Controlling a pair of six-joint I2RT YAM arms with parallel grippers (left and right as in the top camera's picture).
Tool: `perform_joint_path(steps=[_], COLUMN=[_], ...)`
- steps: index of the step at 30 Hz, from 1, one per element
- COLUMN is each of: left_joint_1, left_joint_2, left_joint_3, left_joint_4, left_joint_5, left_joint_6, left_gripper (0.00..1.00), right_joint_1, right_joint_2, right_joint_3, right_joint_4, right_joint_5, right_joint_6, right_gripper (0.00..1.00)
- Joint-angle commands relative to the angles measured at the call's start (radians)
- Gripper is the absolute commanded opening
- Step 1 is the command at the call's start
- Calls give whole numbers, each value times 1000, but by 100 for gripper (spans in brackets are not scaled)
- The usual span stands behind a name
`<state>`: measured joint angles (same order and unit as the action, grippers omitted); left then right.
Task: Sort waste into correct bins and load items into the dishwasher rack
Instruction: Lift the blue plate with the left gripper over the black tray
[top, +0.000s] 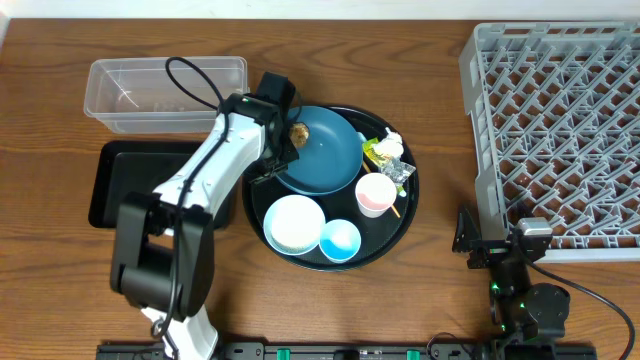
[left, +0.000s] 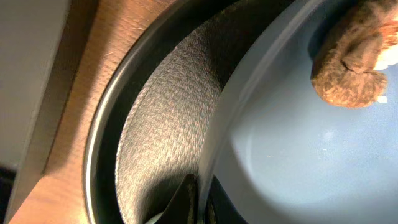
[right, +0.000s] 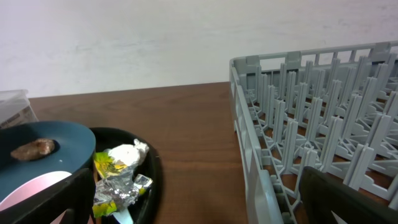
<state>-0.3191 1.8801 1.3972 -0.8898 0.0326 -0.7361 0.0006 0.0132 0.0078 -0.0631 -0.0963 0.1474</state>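
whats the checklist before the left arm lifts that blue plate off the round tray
1. Left gripper shut on the blue plate's rim: ok.
2. Food lump resting on the plate near the gripped edge: ok, though it may slide if the plate tilts.
3. Plate apart from white bowl and pink cup: cannot tell, both sit very close.
4. Clear tub upright at the far left: ok.
5. Right gripper open, off by the rack: ok.

Brownish food lump (top: 298, 131) on blue plate (top: 328, 158)
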Motion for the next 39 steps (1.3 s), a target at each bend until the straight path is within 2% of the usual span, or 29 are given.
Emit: perform_joint_path(steps=[1,15,21,29,39], left_joint_1=[0,17,102,265,388], left_joint_2=[-65,-288,-417,-580,-572], left_joint_3=[-4,-4,-4,-4,-4], left_joint_4=[-20,-118,-222,-285,-364], left_joint_5=[-19,-42,-184,-391,-604], left_joint_6=[9,9,10,24,24], left_gripper=[6,6,6,6,6], right_joint_1=[-3,-3,-3,-3,-3], right_joint_2=[0,0,0,0,0], right_joint_3=[-2,-2,-2,-2,-2], right_joint_4=[-3,-3,-3,-3,-3], right_joint_5=[2,2,2,2,2], right_joint_6=[-14,-14,-14,-14,-14], right_gripper=[99,99,99,99,99])
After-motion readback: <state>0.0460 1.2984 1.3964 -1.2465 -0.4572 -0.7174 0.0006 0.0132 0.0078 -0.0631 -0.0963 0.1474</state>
